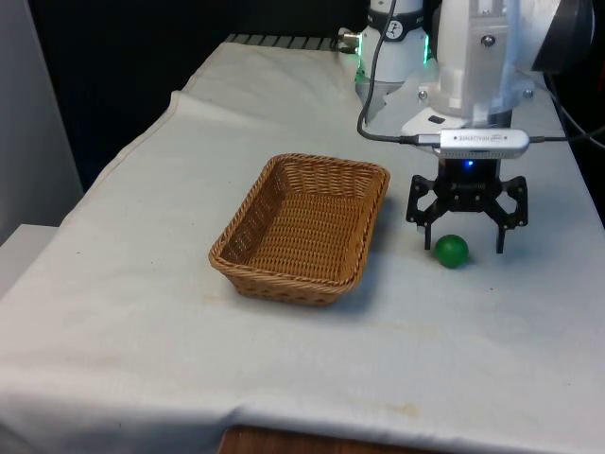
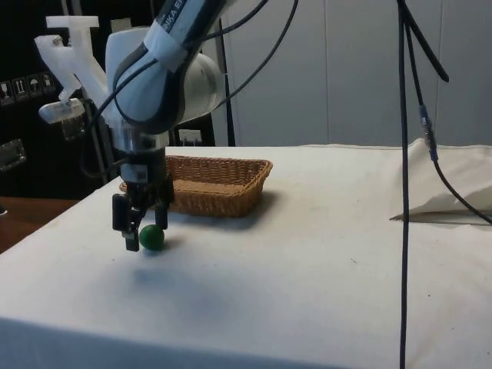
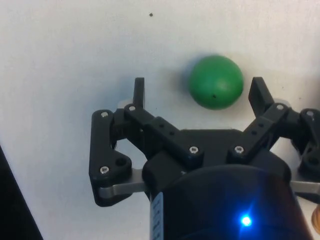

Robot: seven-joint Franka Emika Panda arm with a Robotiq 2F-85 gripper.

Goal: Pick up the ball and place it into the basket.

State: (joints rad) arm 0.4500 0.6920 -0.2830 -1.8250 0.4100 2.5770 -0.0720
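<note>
Nearest on the counter [image 1: 132, 322] is a bare stretch of white cloth, soft and faintly creased, with a few pale stains. Past it, near the middle of the front view, sits the basket [image 1: 304, 227]: a shallow rectangular tray of woven tan wicker with rounded corners, ribbed sloping walls and nothing inside.

To the front view's right of the basket, a little apart from its near right corner, the ball [image 1: 451, 251] rests on the cloth. It is small, smooth, round and matt green, with one tiny dark speck visible in the wrist view [image 3: 216, 81].

Just behind and over it hangs the gripper [image 1: 467, 242], black and angular. Its fingers [image 3: 259, 95] are spread wide apart and hold nothing. The ball lies between them but off-centre, close to one finger and well clear of the other.

The task looks to be at the approach to the grasp, with the ball not yet picked up. The main risk is that offset: as the fingers close, the nearer one would probably touch first and push the ball, and a smooth sphere on cloth could roll out of the gap. Closing too high could squeeze it out downward. Once lifted, a thin pinch could drop it short of the basket's rim.
</note>
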